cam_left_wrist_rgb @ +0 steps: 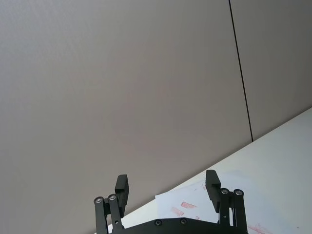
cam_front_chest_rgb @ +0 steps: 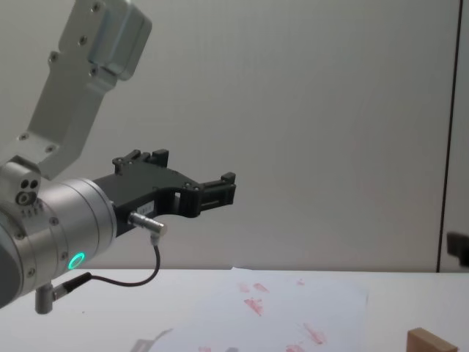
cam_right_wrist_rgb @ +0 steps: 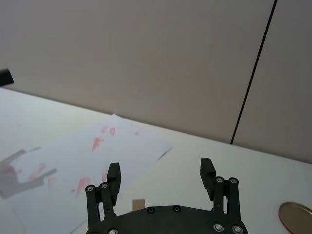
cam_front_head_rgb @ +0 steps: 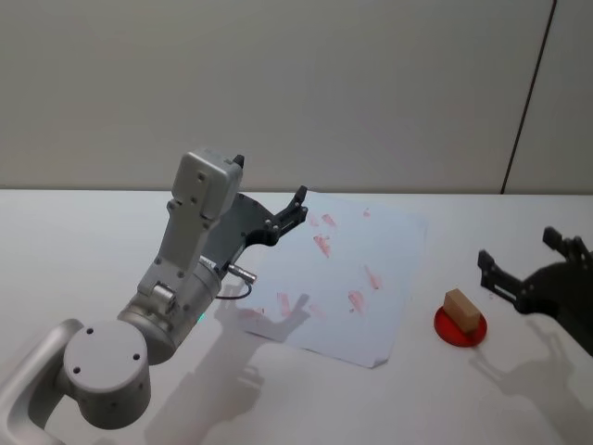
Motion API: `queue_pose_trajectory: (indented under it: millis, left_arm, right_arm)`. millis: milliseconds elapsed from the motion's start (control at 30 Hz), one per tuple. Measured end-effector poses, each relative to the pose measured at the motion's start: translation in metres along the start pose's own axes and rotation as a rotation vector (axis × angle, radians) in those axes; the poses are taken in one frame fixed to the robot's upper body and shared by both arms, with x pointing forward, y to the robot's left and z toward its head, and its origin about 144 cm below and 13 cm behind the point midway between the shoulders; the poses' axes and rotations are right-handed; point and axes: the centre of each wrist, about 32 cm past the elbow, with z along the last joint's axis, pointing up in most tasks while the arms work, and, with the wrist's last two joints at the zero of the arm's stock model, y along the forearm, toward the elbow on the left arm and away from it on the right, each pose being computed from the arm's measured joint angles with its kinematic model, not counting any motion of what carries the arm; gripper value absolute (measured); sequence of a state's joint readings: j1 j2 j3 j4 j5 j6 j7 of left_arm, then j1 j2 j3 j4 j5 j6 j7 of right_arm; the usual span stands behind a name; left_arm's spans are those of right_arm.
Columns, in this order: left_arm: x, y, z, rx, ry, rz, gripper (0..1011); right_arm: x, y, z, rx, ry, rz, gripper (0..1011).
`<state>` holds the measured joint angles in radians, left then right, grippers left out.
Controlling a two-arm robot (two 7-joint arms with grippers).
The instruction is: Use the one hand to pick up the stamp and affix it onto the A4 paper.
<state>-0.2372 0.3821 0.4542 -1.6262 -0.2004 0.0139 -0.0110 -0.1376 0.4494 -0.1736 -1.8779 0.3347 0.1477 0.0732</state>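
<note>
**Right hand [cam_front_head_rgb: 516, 247].** Black and two-fingered, it hangs above the white bench [cam_front_head_rgb: 74, 232] with its fingers spread wide, holding nothing.

**Stamp [cam_front_head_rgb: 462, 311].** This small light-brown wooden block stands on a red disc [cam_front_head_rgb: 445, 330] just beside the right hand, on the side toward the A4 paper [cam_front_head_rgb: 371, 250]. It sits lower than the fingertips. Seen from the hand's own wrist, it lies below and between the two fingers [cam_right_wrist_rgb: 113, 171].

**A4 paper.** It lies flat on the bench beyond the stamp from the right hand, near the red disc but apart from it. Red prints are scattered over its surface.

**Left hand [cam_front_head_rgb: 301, 204].** It hangs raised over the edge of the sheet farthest from the right hand, fingers parted and empty, well apart from the stamp. Its silver-grey arm carries a green-lit ring [cam_front_chest_rgb: 75, 259] and a looping black cable [cam_front_chest_rgb: 143, 279]. Its shadow [cam_front_head_rgb: 278, 324] falls on the paper.

**Surroundings.** A yellowish round disc [cam_right_wrist_rgb: 297, 217] lies on the bench near the right hand. A plain grey wall [cam_front_head_rgb: 324, 93] with one dark vertical seam backs the bench.
</note>
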Motion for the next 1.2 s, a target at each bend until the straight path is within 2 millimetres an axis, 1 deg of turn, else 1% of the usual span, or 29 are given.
queue_pose_trajectory:
  millis: [300, 567, 900, 933, 1200]
  left_arm:
    - [0.000, 0.000, 0.000, 0.000, 0.000, 0.000, 1002]
    - [0.000, 0.000, 0.000, 0.000, 0.000, 0.000, 1003]
    - [0.000, 0.000, 0.000, 0.000, 0.000, 0.000, 1003]
    - [0.000, 0.000, 0.000, 0.000, 0.000, 0.000, 1003]
    - [0.000, 0.000, 0.000, 0.000, 0.000, 0.000, 1003]
  right_arm:
    - [0.001, -0.011, -0.008, -0.125, -0.015, 0.033, 1001]
    - [0.000, -0.010, -0.017, -0.200, -0.034, 0.059, 1001]
    - [-0.002, 0.003, -0.025, -0.231, -0.059, 0.067, 1001]
    - [-0.004, 0.010, -0.027, -0.236, -0.067, 0.067, 1001]
    - [-0.008, 0.025, -0.032, -0.253, -0.078, 0.075, 1001]
